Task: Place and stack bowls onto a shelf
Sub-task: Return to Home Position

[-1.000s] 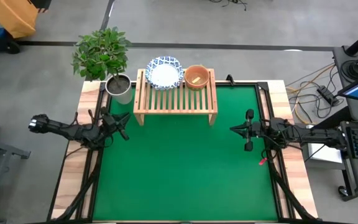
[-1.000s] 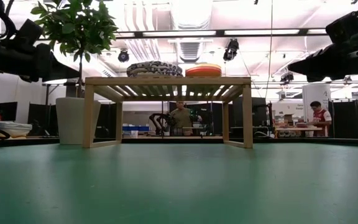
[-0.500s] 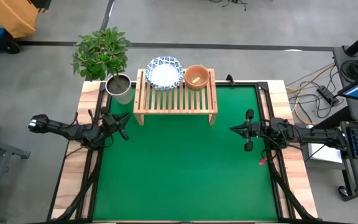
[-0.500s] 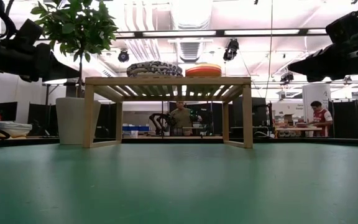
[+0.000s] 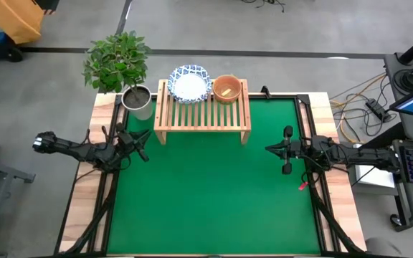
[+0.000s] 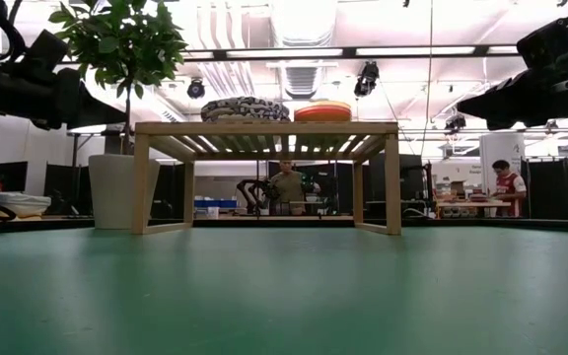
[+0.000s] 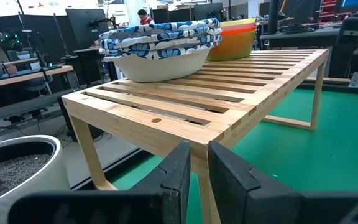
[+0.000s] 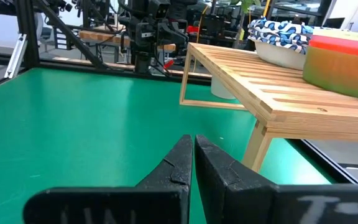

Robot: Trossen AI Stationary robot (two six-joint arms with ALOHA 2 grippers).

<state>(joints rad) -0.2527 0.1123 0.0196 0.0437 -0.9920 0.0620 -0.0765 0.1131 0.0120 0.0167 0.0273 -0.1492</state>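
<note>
Both arms are pulled in at the table's sides. The left gripper (image 5: 143,145) sits at the left edge, level with the near rail of the low light-wood slatted shelf (image 5: 203,115). In its own wrist view its fingers (image 7: 229,180) are pressed almost together on nothing. The right gripper (image 5: 271,149) waits at the right edge, and its fingers (image 8: 174,163) are likewise pressed together and carry nothing.

Every bowl I can see is on the shelf, at its far side. The stack of wide white bowls with blue-patterned scalloped rims (image 5: 191,82) is on the left. The stack of smaller plain plastic bowls (image 5: 226,88), with orange showing from above, is just to its right, close enough that I cannot tell whether they touch.

My worry is the far edge. From above, both stacks appear to hang past the far rail, so a knock to the shelf could tip them off the back. The arms are still, though the left gripper is close to the shelf, so I judge that risk small unless a folding joint swings wide. The scalloped rims may also nest unevenly and leave the top bowl rocking.

I count one shelf, two stacks and two arms, plus one leafy green plant in a grey pot (image 5: 138,100) at the shelf's far left corner. I make out at least three patterned rims, and red, orange, yellow and green layers. I cannot settle the exact number of bowls.
</note>
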